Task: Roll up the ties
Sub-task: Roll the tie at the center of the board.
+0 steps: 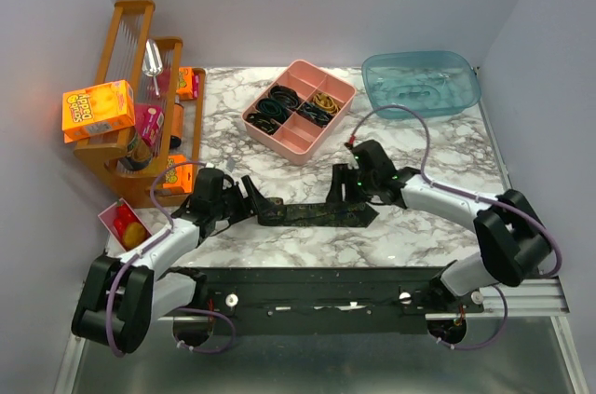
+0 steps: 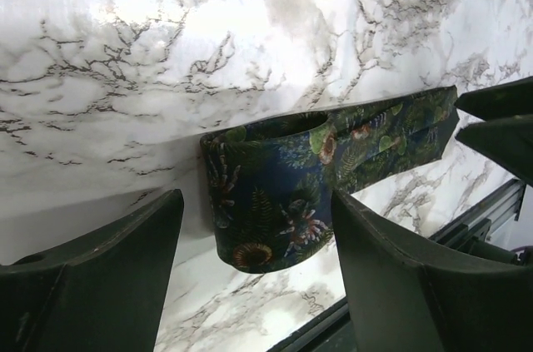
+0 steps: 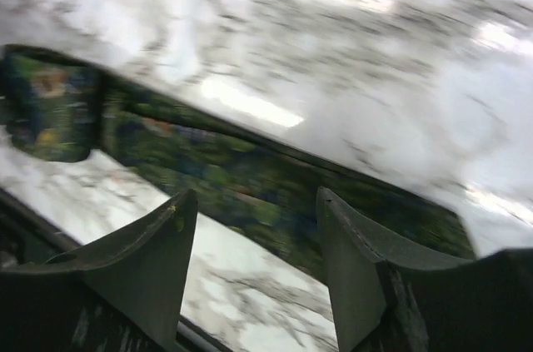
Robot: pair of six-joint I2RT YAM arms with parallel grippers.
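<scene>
Left jaws stand wide apart, released, with the rolled end point(image 2: 266, 202) of the tie point(image 1: 321, 215) between them; whether one finger brushes the roll is hard to tell. Right jaws are spread too, gripping nothing, above the flat stretch of tie. The tie lies parallel to the surface's near edge, about midway along it. The right wrist view is smeared with blur, so its leafy print barely reads there. From above, the roll is only partly hidden, at the left arm's fingertips. The surface point(image 1: 438, 147) is white marble-patterned, with pale walls behind. A pink tray point(image 1: 296, 144) of bands sits mid-far edge, a clear blue bin point(image 1: 421, 82) at the far right corner and a wooden rack point(image 1: 119, 40) at the far left, with an orange box point(image 1: 98, 110) on it.
</scene>
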